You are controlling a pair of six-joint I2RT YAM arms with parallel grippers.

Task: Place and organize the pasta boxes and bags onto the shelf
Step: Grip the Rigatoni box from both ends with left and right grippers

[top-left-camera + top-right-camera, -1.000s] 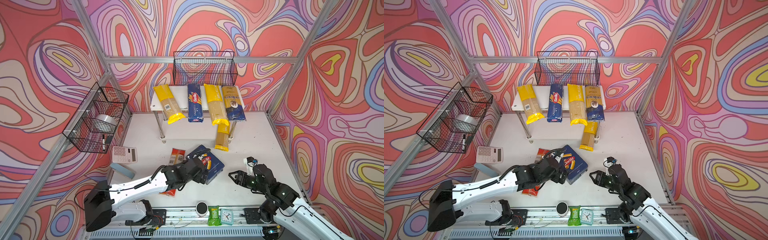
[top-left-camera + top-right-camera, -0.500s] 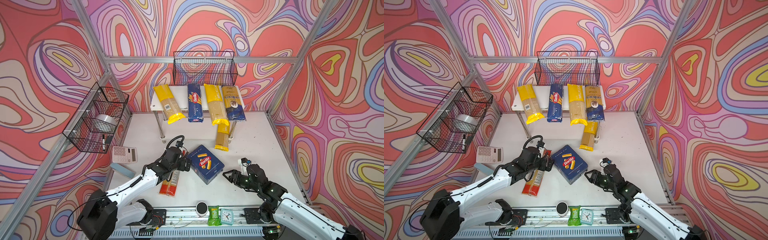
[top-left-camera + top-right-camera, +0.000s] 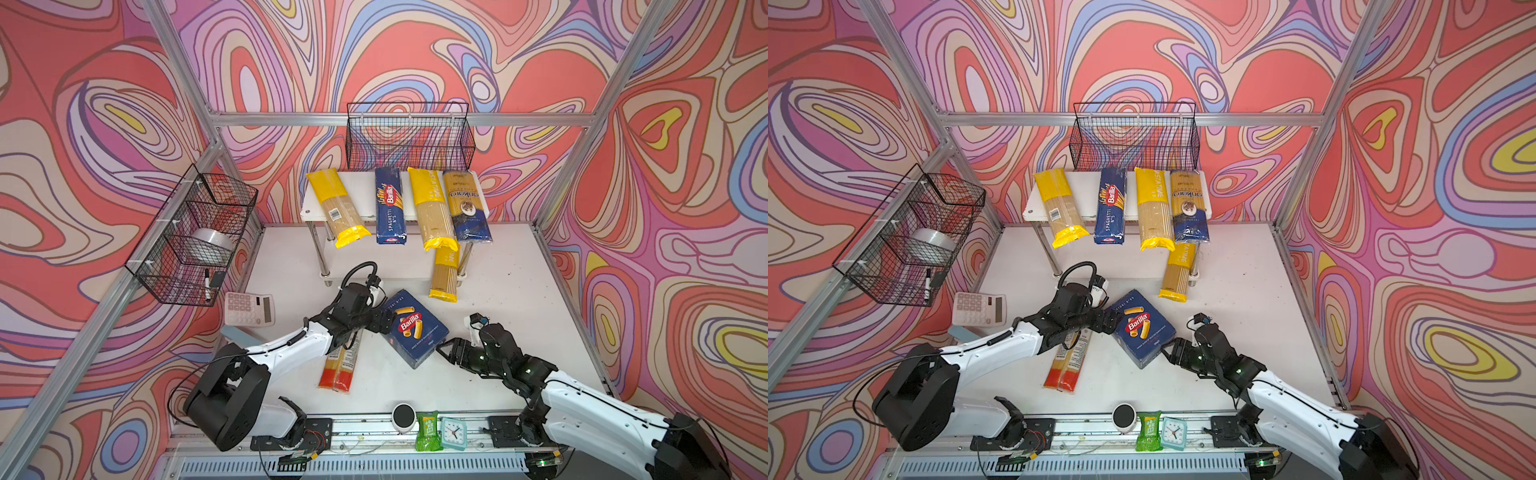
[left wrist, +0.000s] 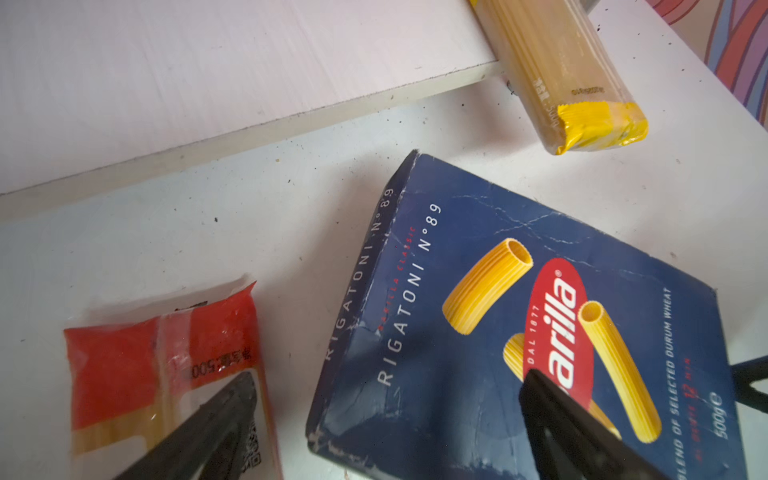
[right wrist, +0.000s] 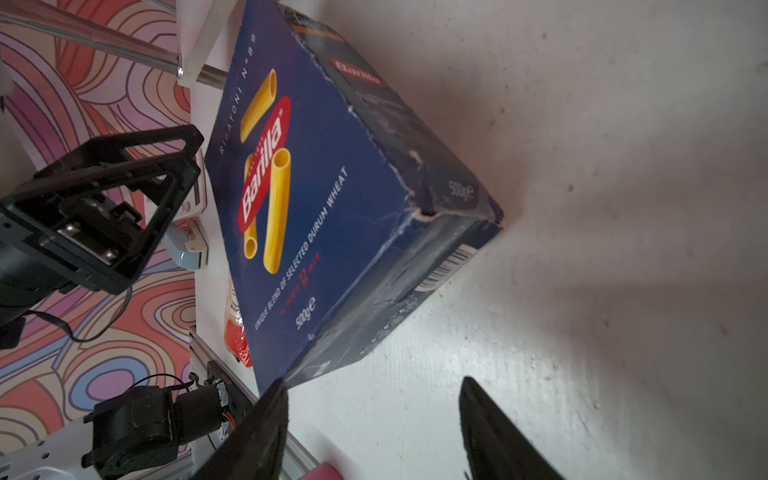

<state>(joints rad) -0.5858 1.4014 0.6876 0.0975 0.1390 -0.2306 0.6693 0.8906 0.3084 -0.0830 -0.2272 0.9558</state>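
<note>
The wide dark blue rigatoni box (image 3: pixel 415 328) (image 3: pixel 1144 328) lies flat on the table. My left gripper (image 3: pixel 384 322) (image 4: pixel 388 376) is open at its left edge, with one finger over the box (image 4: pixel 478 257) and the other over the red-ended bag (image 4: pixel 158 361) (image 3: pixel 340 365). My right gripper (image 3: pixel 442 349) (image 5: pixel 374 382) is open at the box's near right corner (image 5: pixel 332 199), nothing between its fingers. The white shelf (image 3: pixel 365 195) (image 3: pixel 1090 195) carries two yellow-ended bags (image 3: pixel 336 208) (image 3: pixel 432 208), the spaghetti box (image 3: pixel 390 205) and a gold and blue bag (image 3: pixel 467 208) on top. A third yellow-ended bag (image 3: pixel 444 272) pokes out of the lower tier (image 4: pixel 249 83).
Black wire baskets hang on the back wall (image 3: pixel 409 137) and the left wall (image 3: pixel 195 232). A calculator (image 3: pixel 249 308) lies left of the left arm. On the front rail sit a round black-topped device (image 3: pixel 404 415), a green snack packet (image 3: pixel 428 430) and a small clock (image 3: pixel 453 432).
My left gripper drew back off the rigatoni box, then came back to its left edge. The right gripper moved left up to the box's corner and its jaws widened.
</note>
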